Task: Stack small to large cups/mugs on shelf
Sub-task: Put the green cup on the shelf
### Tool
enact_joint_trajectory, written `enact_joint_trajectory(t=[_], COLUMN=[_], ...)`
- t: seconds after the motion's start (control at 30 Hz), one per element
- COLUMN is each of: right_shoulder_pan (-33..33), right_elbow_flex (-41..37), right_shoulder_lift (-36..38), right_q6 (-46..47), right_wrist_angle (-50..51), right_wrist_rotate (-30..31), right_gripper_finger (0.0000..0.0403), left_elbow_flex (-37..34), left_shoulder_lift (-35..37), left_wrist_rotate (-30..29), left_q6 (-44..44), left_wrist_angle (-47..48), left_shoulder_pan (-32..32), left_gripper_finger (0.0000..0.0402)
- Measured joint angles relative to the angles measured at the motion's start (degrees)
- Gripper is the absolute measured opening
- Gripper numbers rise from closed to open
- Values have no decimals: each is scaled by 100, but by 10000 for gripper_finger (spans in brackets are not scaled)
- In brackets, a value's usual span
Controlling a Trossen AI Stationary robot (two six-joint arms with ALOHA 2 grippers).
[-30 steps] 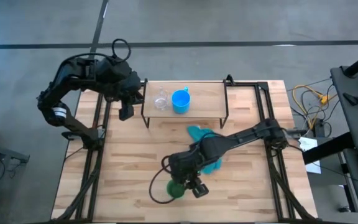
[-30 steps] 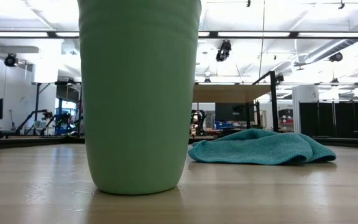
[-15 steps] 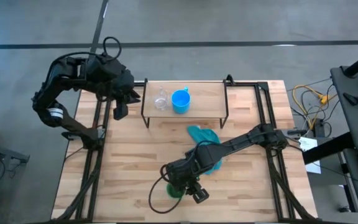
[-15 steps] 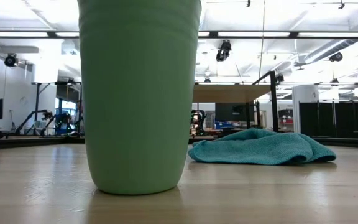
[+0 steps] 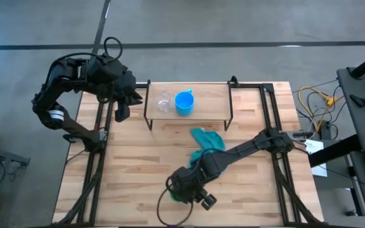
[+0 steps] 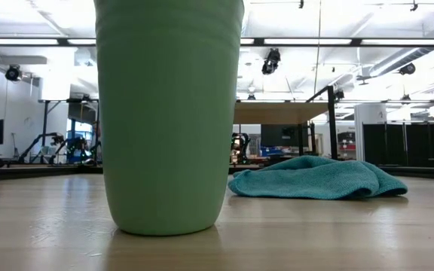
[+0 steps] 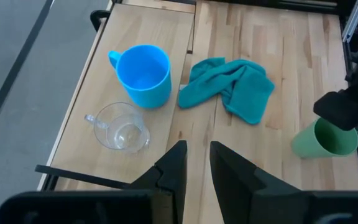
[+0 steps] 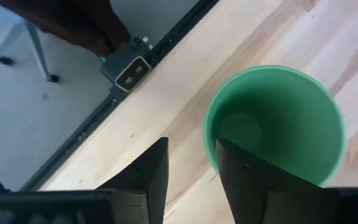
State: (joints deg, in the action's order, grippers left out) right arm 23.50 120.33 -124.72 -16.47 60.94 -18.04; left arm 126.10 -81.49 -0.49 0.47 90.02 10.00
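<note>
Bright, even ceiling light (soft shadows)

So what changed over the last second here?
The right gripper moved toward the table's near edge and now sits directly over the green cup, jaws at its rim, not yet gripping. The left arm drew back slightly. The glass cup, blue mug and teal cloth stayed put.

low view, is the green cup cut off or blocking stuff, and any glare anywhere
Low view: the green cup stands so close that its rim is cropped, hiding the scene behind it; bright ceiling strip lights, with a soft sheen on the table. Left wrist view: the glass cup shows small highlights.
</note>
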Motion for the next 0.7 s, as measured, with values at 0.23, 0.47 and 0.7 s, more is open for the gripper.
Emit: enact_joint_trajectory(t=[0.23, 0.47, 0.7], right_shoulder_pan=[122, 125, 130], right_elbow_flex=[-59, -110, -219], right_shoulder_lift=[-1, -1, -3], right_q6=[-176, -675, -677], right_wrist_angle=[-37, -197, -183], right_wrist_rotate=[749, 974, 973], right_gripper_finger=[127, 127, 126], left_elbow_flex=[0, 2, 2], left_shoulder_lift=[0, 0, 0], left_wrist_rotate=[0, 0, 0], left_q6=[0, -6, -11], left_wrist_angle=[0, 0, 0], left_shoulder_pan=[-1, -1, 0], left_gripper_finger=[57, 57, 57])
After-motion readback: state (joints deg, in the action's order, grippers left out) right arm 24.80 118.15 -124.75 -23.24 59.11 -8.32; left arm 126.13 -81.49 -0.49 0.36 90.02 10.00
